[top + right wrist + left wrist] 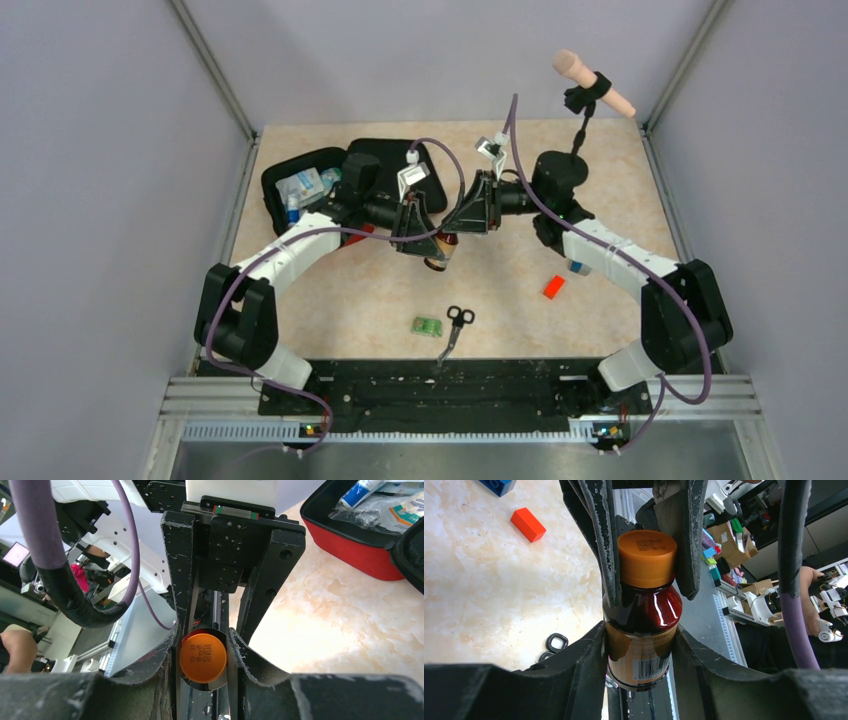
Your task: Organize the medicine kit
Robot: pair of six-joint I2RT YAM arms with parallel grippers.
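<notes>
Left hand: I see the left gripper (639,630) with its fingers (589,660) laid against both sides of the bottle's (644,610) labelled body, pinching it.
Right hand: the right gripper (204,635) meets it head-on, and I read it as clamped on the orange cap (646,557), one finger on each side.
Bottle: dark brown, with a barcode on the label. It is held between the two grippers over the middle of the table (350,290). It is well clear of the surface.
Medicine kit: the medicine kit (350,547) lies open at the far left of the table, with a red outer wall and black lining. It is near the bottle but apart from it.
Kit contents: white packets and a blue-capped tube (300,185) sit in the left half.
Loose on the table: a red block (553,287) lies by the right arm, with a blue block (499,485) just beyond it.
Near edge: black-handled scissors (455,322) lie just beside a small green pack (428,326).
</notes>
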